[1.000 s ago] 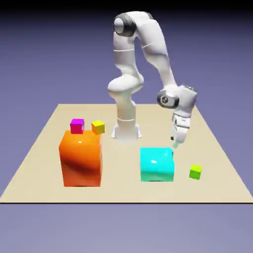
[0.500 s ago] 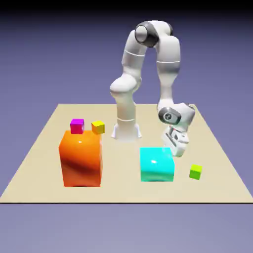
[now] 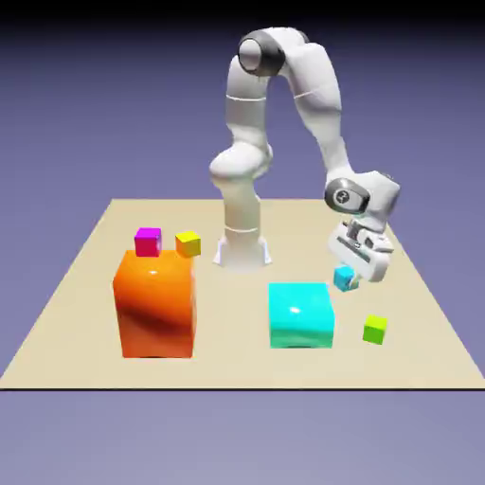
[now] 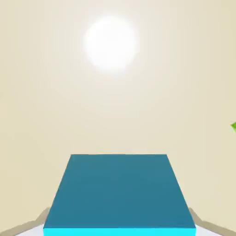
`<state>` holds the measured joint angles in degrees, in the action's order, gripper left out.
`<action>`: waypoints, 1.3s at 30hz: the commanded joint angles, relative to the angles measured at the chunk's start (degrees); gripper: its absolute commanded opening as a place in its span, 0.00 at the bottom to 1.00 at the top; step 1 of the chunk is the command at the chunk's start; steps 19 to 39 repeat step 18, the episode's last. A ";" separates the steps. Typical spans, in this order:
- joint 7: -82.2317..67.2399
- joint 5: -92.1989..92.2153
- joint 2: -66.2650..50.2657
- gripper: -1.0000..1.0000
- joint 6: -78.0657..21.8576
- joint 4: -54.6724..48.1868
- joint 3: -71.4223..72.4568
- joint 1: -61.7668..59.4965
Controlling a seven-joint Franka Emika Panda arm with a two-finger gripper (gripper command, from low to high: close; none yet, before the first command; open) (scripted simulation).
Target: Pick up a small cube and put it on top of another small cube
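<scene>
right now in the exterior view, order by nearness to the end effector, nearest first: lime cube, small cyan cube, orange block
1. Small cyan cube: between the end effector's fingers.
2. Lime cube: toward the camera.
3. Orange block: far over on the view's left.

Big cyan block (image 3: 300, 315) squats right beside the gripper (image 3: 351, 279), on the exterior view's left! Green cube (image 3: 375, 331) sits nearer the camera, bare table (image 3: 237, 327) between those two! And the orange block (image 3: 157, 305), well apart, a wide lane between blocks!
</scene>
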<state>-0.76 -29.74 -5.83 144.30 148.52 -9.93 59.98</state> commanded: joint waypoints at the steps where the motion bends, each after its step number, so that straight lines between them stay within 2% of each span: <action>1: -2.44 -0.30 -0.72 0.00 -0.07 -1.61 -0.05 -0.24; 8: -18.72 -1.82 -5.43 0.00 -0.78 -12.09 -0.25 -2.12; 14: -15.07 -5.79 -15.39 0.00 8.22 -13.31 -2.66 -2.70; 15: -15.07 -5.79 -15.39 1.00 8.22 -13.31 -2.66 -2.70; 18: -16.59 -4.13 -11.24 1.00 4.47 -12.80 -1.66 -2.46; 39: -16.59 -4.13 -11.24 1.00 4.47 -12.80 -1.66 -2.46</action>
